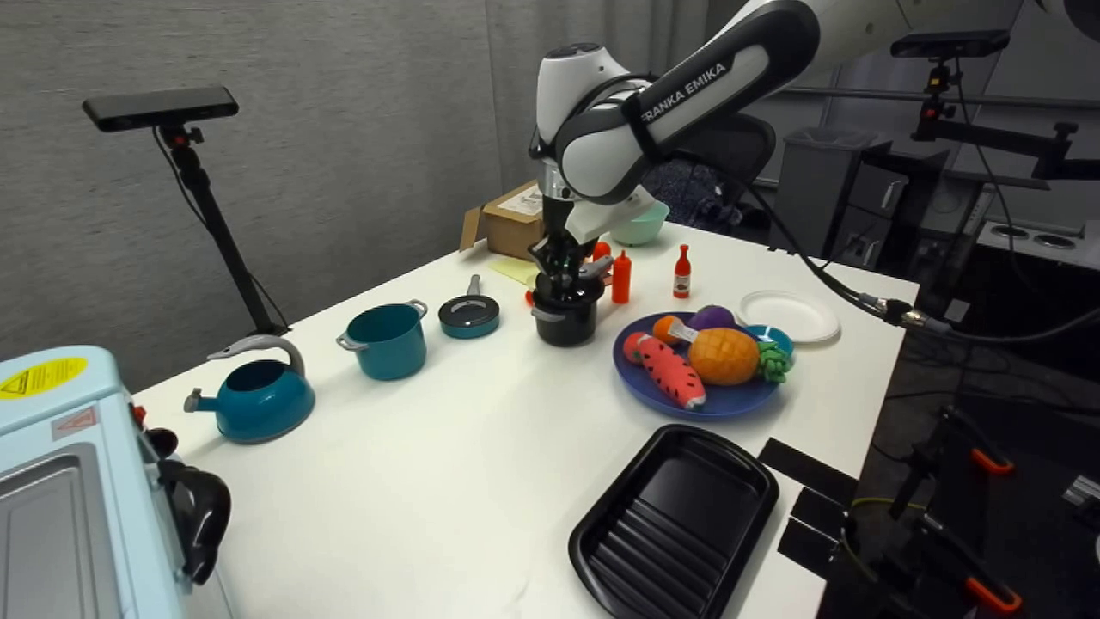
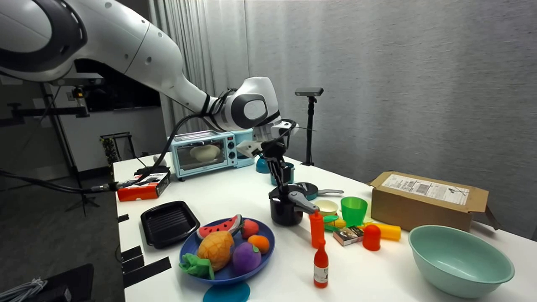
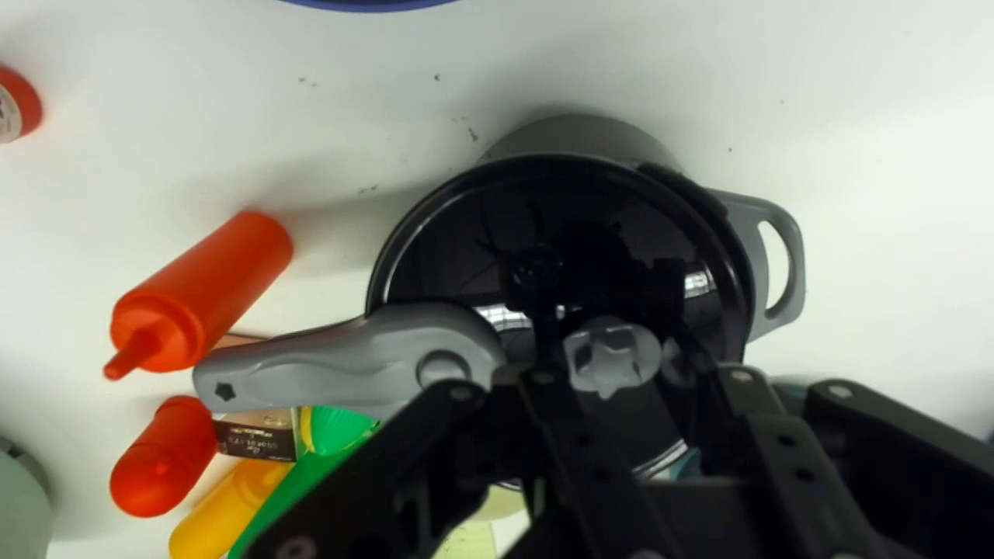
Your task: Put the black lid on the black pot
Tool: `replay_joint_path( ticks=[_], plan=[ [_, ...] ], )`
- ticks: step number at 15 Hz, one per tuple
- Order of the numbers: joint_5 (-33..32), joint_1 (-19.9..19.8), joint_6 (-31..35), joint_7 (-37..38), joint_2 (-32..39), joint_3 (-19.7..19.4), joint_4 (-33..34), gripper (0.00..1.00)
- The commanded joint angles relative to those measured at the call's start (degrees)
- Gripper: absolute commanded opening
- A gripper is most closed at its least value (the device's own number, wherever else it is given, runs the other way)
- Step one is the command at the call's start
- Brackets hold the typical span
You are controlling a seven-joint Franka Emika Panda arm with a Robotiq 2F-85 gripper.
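On the white worktop (image 1: 430,499), between the teal pot (image 1: 394,348) and a blue plate (image 1: 741,401), stands the black pot (image 1: 567,328). The black lid (image 3: 559,217) is over its top, but I cannot tell if it sits flat all the way round. A short grey handle (image 3: 796,264) sticks out of one side, and a long grey handle (image 3: 334,365) pokes out of another. The robot's hand (image 3: 619,355) points down at the lid. Its fingers are around the grey knob (image 3: 612,359), but I cannot tell if they pinch it. A red squeeze bottle (image 1: 621,279) stands near the black pot. Toy fruit (image 1: 722,357) fills the plate. A teal kettle (image 1: 262,402) is well apart.
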Motion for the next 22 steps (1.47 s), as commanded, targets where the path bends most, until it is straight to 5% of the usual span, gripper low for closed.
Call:
replay_joint_path(
  ticks=[1,11,19,21,22],
  plan=[
    [1.2,-1.8,1.6,-0.8,0.2,1.2,0.5,0.09],
    [4.1,-3.8,1.7,-4.9,0.0,3.8,1.0,0.09],
    [2.4,-0.2,2.0,-3.5,6.1,4.3,7.6,0.09],
    [1.8,0.6,1.9,-3.5,6.8,4.0,8.9,0.60],
    [1.5,1.1,2.1,-3.2,7.1,3.9,9.6,0.60]
  ],
)
